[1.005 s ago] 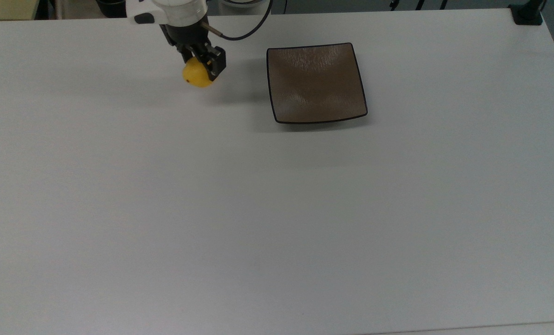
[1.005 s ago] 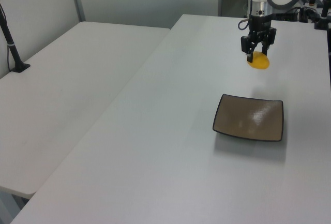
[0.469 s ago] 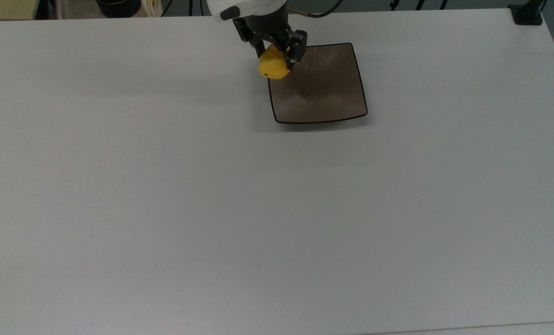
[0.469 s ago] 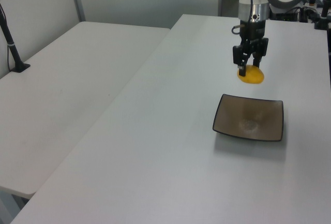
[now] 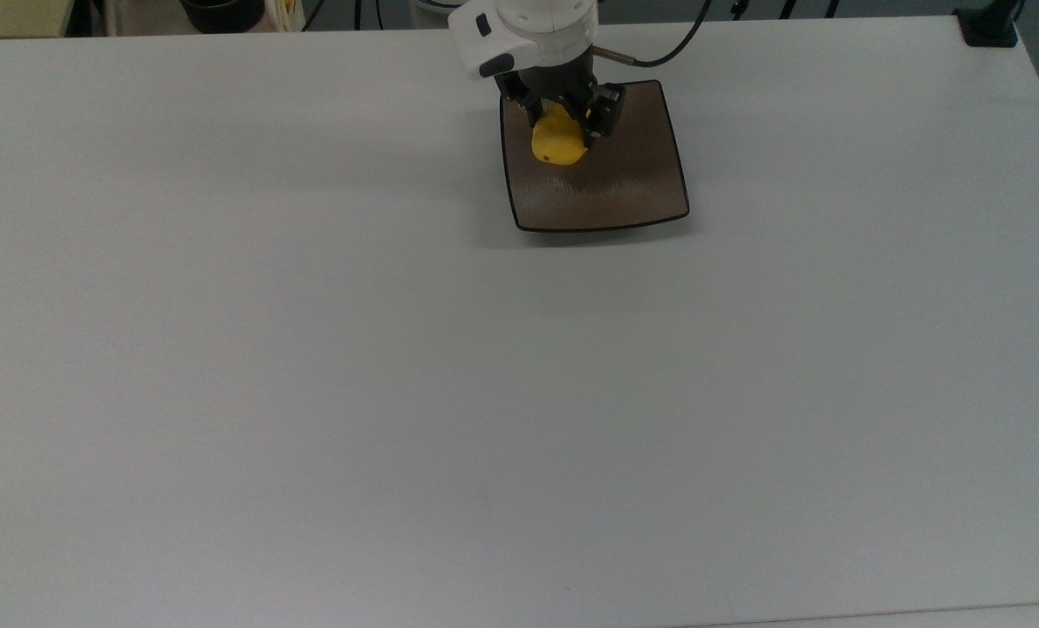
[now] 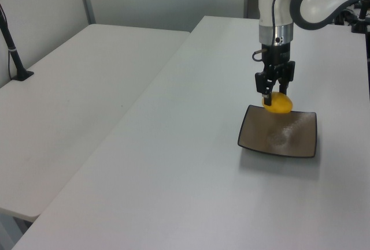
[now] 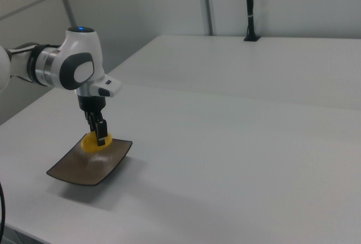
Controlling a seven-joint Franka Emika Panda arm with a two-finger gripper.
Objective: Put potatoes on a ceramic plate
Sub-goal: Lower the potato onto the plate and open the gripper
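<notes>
Tool (image 5: 563, 131) clenched on the potato (image 5: 557, 141), which hangs over the ceramic plate (image 5: 624, 187), between its middle and the corner at the top view's upper left. In the left view the potato (image 6: 278, 104) sits above the plate's (image 6: 289, 140) far edge, and in the right view it (image 7: 96, 141) looks low over the plate (image 7: 84, 168); whether it already touches the glaze is hard to say from these angles, though it seems just clear of it.

Judging by its look, the potato is small, smooth and egg-shaped, so probably light and firm but prone to roll or slip out of a narrow pinch. The present hold, with the fingers reaching down past its middle, seems adequate for a short carry. On the glazed surface it may roll once let go, so releasing it low and nearer the plate's middle looks wise. The plate itself, lying on the white tabletop (image 5: 397, 392), is likely brittle and should not be struck.
</notes>
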